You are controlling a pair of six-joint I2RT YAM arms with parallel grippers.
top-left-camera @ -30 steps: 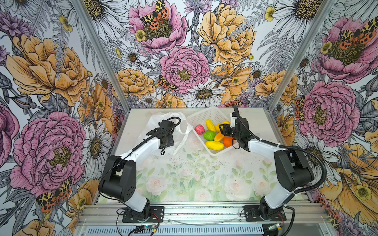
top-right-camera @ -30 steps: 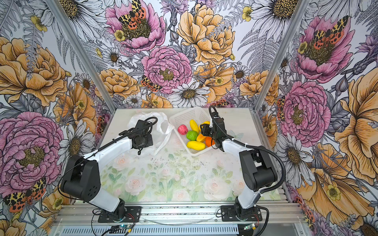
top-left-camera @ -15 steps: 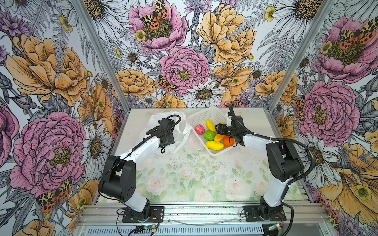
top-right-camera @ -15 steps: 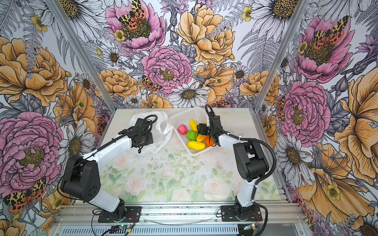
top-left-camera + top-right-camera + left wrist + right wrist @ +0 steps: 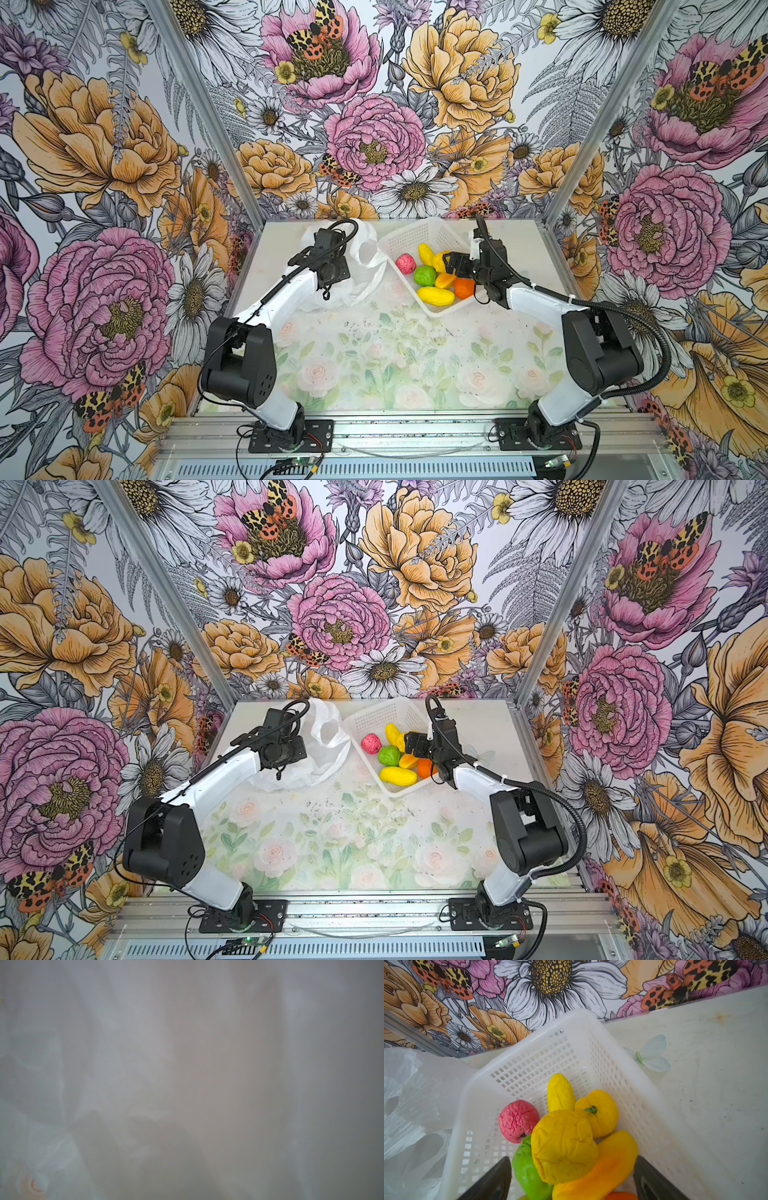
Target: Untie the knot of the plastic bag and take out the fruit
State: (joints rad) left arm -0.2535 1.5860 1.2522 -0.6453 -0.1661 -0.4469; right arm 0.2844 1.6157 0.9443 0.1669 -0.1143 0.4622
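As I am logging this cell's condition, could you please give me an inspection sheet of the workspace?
Surface: floral-print table mat, flat.
Job's things: plastic bag slack, no knot seen; fruit piled in white lattice basket.
Clutter: dark specks mid-mat.
Grippers: left gripper shut, hidden in bag; right gripper open over fruit.
Cables: black hoses along both arms; wires at base rail.
Surroundings: floral walls, aluminium posts.
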